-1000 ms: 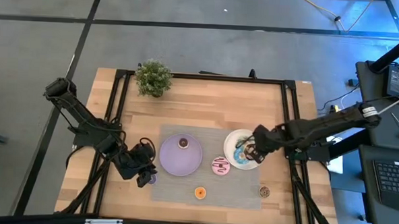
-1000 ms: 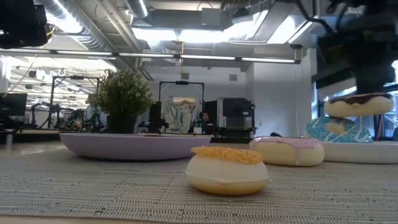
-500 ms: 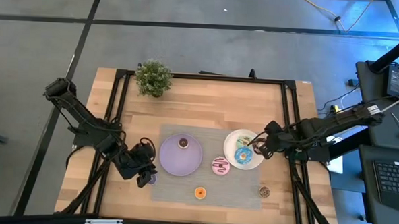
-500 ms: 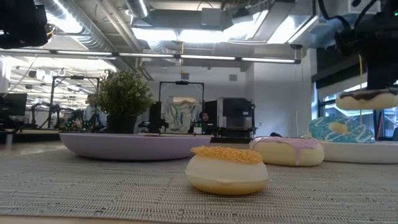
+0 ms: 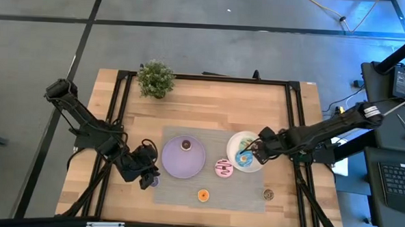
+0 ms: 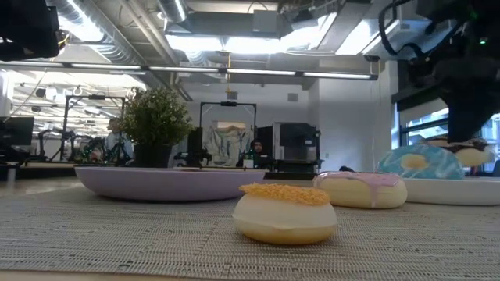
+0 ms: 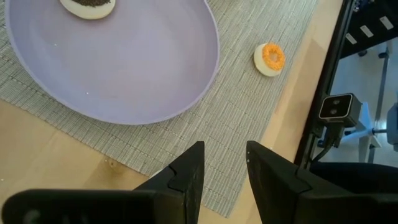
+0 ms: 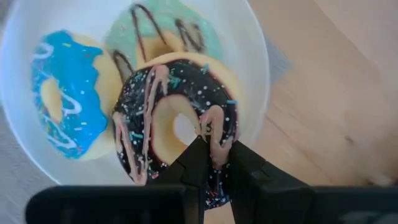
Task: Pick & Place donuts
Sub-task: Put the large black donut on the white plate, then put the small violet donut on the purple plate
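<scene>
My right gripper (image 5: 257, 152) (image 8: 216, 148) is shut on a chocolate-iced donut (image 8: 177, 121) (image 6: 470, 150), low over the white plate (image 5: 237, 138). A blue donut (image 8: 65, 93) (image 6: 420, 161) and a green donut (image 8: 168, 28) lie on that plate. A pink donut (image 5: 223, 168) and an orange mini lie flat on the grey mat, and a brown mini on the bare wood by its right edge. Another brown mini (image 5: 186, 145) sits on the lilac plate (image 5: 176, 164). My left gripper (image 5: 148, 178) (image 7: 224, 165) waits open by the mat's left near corner. My right gripper pinches the chocolate donut's ring (image 8: 217, 134) on the side nearest the wrist, one finger (image 8: 198, 155) at the hole and the other (image 8: 241, 163) outside. The fingers come from above, slanting in from the table's right. The donut lies nearly flat, overlapping the green and blue donuts; whether it rests on them I cannot tell.
A potted plant (image 5: 155, 78) stands at the table's far left. The grey mat (image 5: 185, 195) covers the middle of the table, with bare wood (image 5: 209, 107) beyond it. The black frame rails (image 5: 295, 117) run along the table's sides.
My right gripper has carried the chocolate donut a little toward the table's right, then come back and gone down toward the white plate. The donut now sits lower, behind the blue one. The gripper has stayed shut on it.
</scene>
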Robot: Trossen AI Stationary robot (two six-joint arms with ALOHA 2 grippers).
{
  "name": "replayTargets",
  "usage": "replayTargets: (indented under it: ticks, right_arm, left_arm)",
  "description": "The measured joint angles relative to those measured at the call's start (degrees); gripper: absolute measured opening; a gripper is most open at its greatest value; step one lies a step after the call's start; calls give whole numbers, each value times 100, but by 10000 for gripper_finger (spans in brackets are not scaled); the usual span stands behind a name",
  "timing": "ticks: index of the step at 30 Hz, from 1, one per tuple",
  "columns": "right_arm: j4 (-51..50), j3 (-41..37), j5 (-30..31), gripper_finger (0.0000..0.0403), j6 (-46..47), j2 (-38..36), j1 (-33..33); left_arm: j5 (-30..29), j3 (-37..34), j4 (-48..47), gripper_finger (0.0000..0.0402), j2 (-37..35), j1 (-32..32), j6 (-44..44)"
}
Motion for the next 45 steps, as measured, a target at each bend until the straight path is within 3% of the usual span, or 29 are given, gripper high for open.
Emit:
replayTargets:
  ticks: [16, 30, 45]
  right_arm:
    - [505, 0, -66, 53, -439, 839, 0]
    - [582, 0, -370, 183, -567, 981, -2]
    - [218, 223, -438, 197, -809, 885, -2]
  left_arm:
    - [-61, 0, -4, 114, 0, 0, 2]
    - [-53, 0, -8, 114, 0, 0, 65]
    - [-41, 0, -7, 114, 0, 0, 44]
